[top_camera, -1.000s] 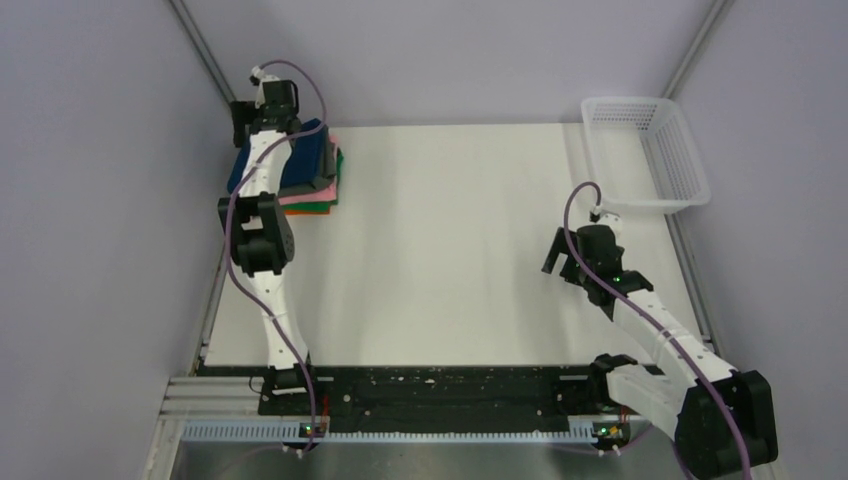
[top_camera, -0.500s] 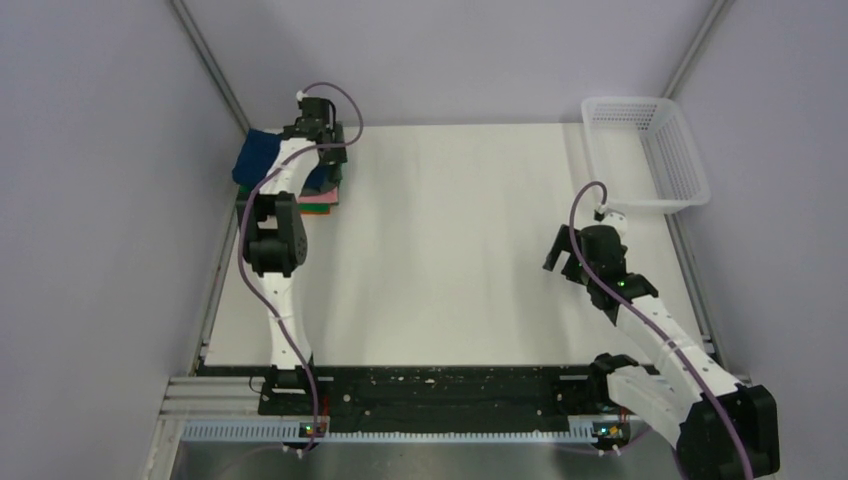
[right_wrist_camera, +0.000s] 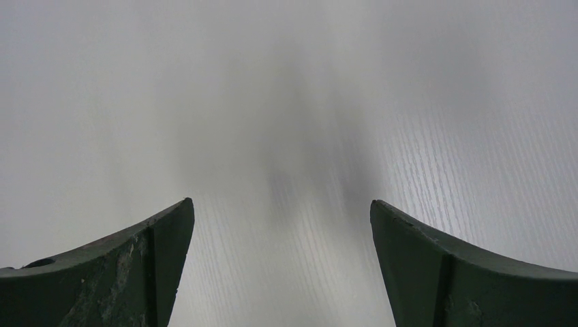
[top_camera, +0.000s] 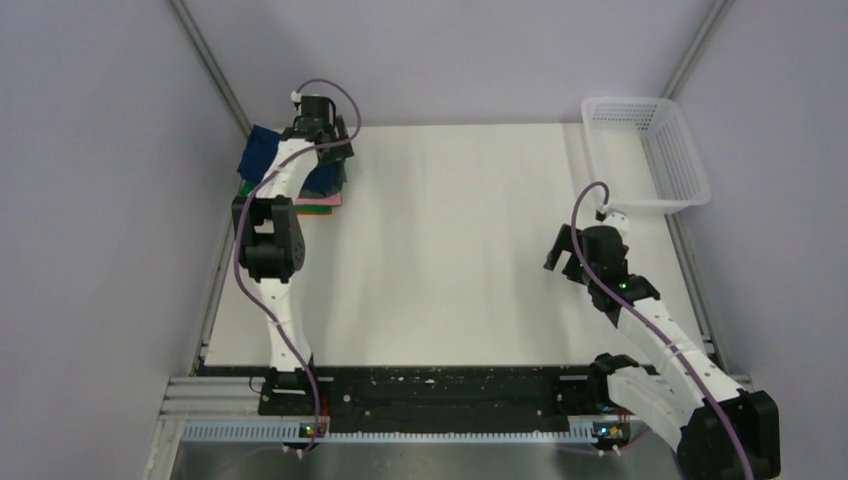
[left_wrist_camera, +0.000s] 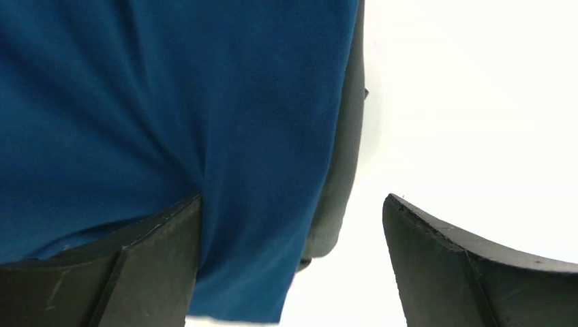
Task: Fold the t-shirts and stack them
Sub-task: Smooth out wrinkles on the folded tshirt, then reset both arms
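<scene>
Stack: folded t-shirts [top_camera: 300, 185] lie piled in the far left corner of the table [top_camera: 450, 250], close to the left wall.
Top layer: the navy blue shirt [left_wrist_camera: 170, 102] covers the pile and looks slightly askew to the layers under it.
Lower layers: a grey shirt [left_wrist_camera: 344, 170] shows at the blue one's right edge, and thin pink, green and orange edges show at the near side. Any others are hidden.
Left claw [left_wrist_camera: 293, 204]: spread wide and pinching nothing. One finger is over the blue cloth and the other over bare table, straddling the pile's right edge. Whether a finger touches the cloth cannot be told.
Right claw [right_wrist_camera: 283, 204]: spread wide and holding nothing, low over bare table on the right side, well apart from the pile.
Basket [top_camera: 690, 170]: stands at the far right corner, away from the left arm but close to the right one.
Handling: the shirts look soft, light and limp. A folded one would likely sag and open if lifted by a single corner, and cloth would slide on cloth.
Where to hold: a folded edge, pinched through all its layers, seems safest. To square the pile, a flat push on its side may do better than a pinch.
Risk: a low finger could drag the blue shirt and spoil its fold.
</scene>
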Action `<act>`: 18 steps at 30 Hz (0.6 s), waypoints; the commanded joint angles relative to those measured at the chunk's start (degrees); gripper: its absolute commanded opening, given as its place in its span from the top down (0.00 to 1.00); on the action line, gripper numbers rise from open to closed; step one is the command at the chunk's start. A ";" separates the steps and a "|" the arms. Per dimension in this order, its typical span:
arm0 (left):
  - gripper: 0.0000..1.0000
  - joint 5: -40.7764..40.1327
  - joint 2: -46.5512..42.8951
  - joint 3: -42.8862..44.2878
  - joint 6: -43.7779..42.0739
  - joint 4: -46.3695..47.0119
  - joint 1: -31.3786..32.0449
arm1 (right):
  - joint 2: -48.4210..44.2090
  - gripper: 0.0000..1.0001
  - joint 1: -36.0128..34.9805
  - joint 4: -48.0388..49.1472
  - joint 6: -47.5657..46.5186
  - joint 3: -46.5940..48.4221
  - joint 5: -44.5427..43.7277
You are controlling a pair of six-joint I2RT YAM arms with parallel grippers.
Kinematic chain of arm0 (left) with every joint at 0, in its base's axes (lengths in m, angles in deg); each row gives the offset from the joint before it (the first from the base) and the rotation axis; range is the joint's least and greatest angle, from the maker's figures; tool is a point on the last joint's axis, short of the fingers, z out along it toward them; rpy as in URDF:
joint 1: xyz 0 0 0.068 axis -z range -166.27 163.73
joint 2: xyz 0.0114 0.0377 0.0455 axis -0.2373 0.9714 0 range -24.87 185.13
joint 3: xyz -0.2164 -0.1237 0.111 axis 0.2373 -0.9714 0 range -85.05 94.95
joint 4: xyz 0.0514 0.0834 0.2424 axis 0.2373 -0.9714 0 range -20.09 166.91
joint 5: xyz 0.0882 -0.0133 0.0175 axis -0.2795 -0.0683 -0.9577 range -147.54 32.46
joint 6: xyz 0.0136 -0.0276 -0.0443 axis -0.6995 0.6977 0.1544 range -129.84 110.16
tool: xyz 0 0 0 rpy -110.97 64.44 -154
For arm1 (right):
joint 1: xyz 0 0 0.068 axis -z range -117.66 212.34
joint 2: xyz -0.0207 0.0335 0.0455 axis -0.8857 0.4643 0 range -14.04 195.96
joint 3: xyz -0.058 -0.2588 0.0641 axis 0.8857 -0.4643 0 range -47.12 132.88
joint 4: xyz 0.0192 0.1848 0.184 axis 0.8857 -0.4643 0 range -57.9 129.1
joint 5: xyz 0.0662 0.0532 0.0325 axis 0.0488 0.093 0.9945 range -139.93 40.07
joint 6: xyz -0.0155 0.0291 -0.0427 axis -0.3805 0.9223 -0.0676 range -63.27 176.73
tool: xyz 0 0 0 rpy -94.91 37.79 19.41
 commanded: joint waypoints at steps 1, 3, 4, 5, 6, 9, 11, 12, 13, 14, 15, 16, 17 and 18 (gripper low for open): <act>0.01 -4.22 -14.54 -2.98 2.73 0.41 1.17 | -1.89 0.01 -0.16 0.49 0.01 0.46 -0.68; 0.01 -7.62 -20.74 -6.90 4.07 0.53 1.17 | -2.83 0.01 -0.17 -0.15 0.37 0.55 -0.76; 0.01 -9.55 -24.39 -9.59 5.57 0.52 1.17 | -3.50 0.01 -0.15 -0.76 0.89 0.69 -0.98; 0.01 -10.57 -27.91 -12.75 6.01 1.01 1.17 | -4.21 0.01 -0.15 -1.56 1.41 0.86 -1.44; 0.01 -10.54 -31.76 -15.73 6.90 1.42 1.12 | -5.27 0.01 -0.17 -2.16 2.01 0.85 -1.85; 0.01 -6.23 -43.54 -26.89 8.48 2.79 1.17 | -9.19 0.01 -0.15 -3.97 3.30 0.65 -2.87; 0.01 -2.36 -51.49 -35.63 11.63 3.80 1.23 | -12.18 0.01 -0.17 -4.89 3.53 0.15 -2.90; 0.01 -1.09 -57.05 -40.81 13.39 4.84 1.25 | -13.72 0.01 -0.17 -5.42 3.61 -0.19 -2.85; 0.01 0.14 -60.90 -45.91 15.29 6.00 1.26 | -15.11 0.01 -0.17 -6.05 3.58 -0.39 -3.10; 0.01 1.68 -64.93 -50.67 16.54 7.26 1.26 | -16.51 0.01 -0.17 -6.80 3.63 -0.54 -3.55; 0.01 3.45 -68.47 -55.09 17.12 8.63 1.26 | -17.78 0.01 -0.15 -7.42 3.57 -0.51 -4.01; 0.01 4.23 -71.67 -58.70 17.78 8.58 1.30 | -19.05 0.01 -0.17 -8.14 3.69 -0.57 -4.65; 0.01 4.12 -74.52 -61.68 18.43 7.58 1.34 | -20.26 0.01 -0.17 -8.73 4.01 -0.66 -5.50; 0.01 3.47 -77.02 -63.65 18.78 6.13 1.34 | -21.37 0.01 -0.17 -9.17 4.38 -0.82 -5.93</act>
